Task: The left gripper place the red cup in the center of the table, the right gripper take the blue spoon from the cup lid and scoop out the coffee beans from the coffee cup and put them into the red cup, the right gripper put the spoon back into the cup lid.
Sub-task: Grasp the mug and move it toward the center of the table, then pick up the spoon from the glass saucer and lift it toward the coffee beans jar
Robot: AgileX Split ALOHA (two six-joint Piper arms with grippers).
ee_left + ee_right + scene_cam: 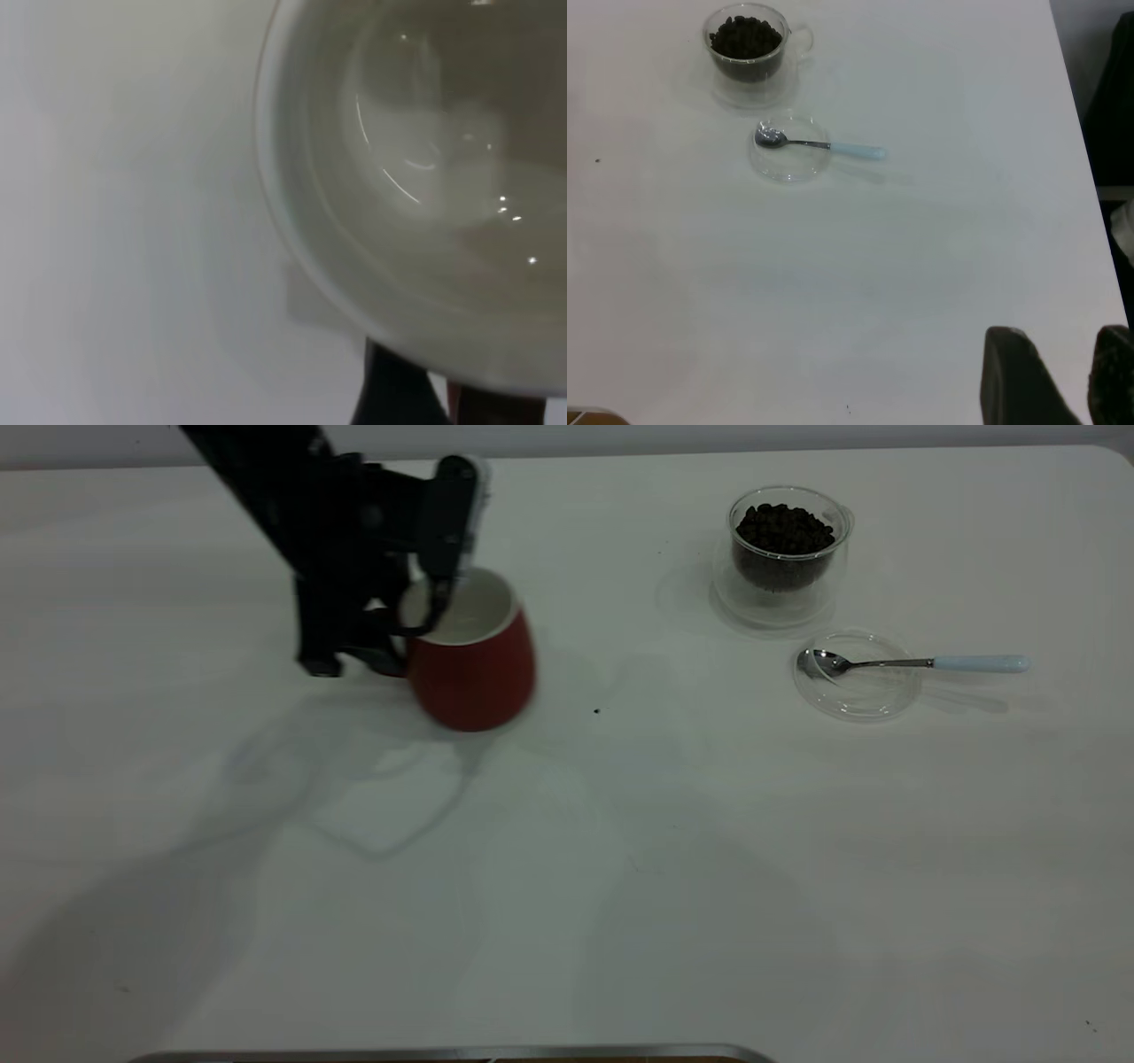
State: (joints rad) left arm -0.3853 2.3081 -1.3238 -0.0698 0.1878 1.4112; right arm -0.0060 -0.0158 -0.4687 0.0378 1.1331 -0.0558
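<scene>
Gripper, left (423,607), clamped on glossy rounded red cup (474,664); right gripper (1059,376) parked, its 2 fingers apart.

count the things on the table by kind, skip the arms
cups: 2 (red cup, coffee cup)
lids: 1 (cup lid)
spoons: 1 (spoon)
bean heaps: 1 (coffee beans)
total: 5
</scene>
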